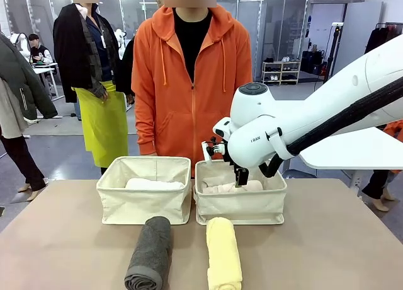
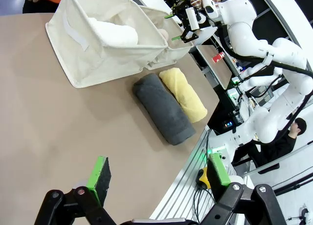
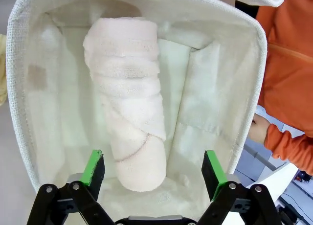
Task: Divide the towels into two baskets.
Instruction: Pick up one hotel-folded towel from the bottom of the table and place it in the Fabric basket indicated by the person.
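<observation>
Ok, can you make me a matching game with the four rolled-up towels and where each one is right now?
Towels:
1. white rolled terry towel
2. peach-pink rolled terry towel
3. dark grey rolled terry towel
4. pale yellow rolled terry towel

Places:
A. inside the right cream canvas basket
B. on the brown table, in front of the right basket
C. inside the left cream canvas basket
D. on the table, in front of the left basket

Pairs: 1-C, 2-A, 3-D, 4-B
</observation>
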{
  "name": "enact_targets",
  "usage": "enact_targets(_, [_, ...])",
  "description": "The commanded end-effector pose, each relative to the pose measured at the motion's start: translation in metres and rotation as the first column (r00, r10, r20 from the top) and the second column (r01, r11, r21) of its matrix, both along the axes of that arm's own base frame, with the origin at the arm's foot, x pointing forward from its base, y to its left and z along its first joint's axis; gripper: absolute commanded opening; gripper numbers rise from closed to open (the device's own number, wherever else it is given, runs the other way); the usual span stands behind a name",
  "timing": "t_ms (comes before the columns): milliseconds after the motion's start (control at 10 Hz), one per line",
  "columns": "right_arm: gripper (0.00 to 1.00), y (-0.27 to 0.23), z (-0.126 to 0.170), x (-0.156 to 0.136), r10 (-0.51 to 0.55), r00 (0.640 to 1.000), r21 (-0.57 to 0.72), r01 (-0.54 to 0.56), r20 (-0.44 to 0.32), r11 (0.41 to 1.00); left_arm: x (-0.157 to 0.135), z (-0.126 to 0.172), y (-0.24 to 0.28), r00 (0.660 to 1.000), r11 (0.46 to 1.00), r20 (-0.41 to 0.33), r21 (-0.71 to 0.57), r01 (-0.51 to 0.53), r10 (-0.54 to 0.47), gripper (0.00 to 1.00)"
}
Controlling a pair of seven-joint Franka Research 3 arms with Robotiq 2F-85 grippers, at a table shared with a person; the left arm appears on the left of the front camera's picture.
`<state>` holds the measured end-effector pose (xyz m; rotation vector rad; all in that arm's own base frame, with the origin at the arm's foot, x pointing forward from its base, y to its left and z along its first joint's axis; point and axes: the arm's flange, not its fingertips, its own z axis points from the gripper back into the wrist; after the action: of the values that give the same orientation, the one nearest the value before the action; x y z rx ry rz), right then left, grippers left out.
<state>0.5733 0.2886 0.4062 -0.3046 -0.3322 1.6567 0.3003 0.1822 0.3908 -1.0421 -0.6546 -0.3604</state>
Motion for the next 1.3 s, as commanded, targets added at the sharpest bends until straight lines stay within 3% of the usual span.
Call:
enact_targets(0, [1.0, 0.002, -0.002, -0.001, 0.018, 1.0, -0.01, -0.018, -0.005, 1.0, -0.004, 0.003, 0.002, 1.0, 1.0, 0.001, -0.007, 0.01, -0.01, 1.0])
enact_targets(800, [1.0, 0.002, -0.003, -0.001, 0.005, 1.0, 0.0, -0.005, -0.006, 1.0, -0.004, 0.003, 0.002, 1.0, 1.0, 0.001, -0.007, 0.01, -0.01, 1.0])
enact_targets(900, [1.0, -0.001, 0.013, -0.006, -0.024, 0.999, -0.039, 0.025, 0.028, 0.999, -0.004, 0.003, 0.002, 1.0, 1.0, 0.001, -0.007, 0.01, -0.01, 1.0])
enact_targets(1200, [1.0, -0.032, 0.051, -0.045, -0.143, 0.988, 0.18, 0.152, -0.063, 0.972, -0.004, 0.003, 0.002, 1.0, 1.0, 0.001, -0.007, 0.01, -0.01, 1.0])
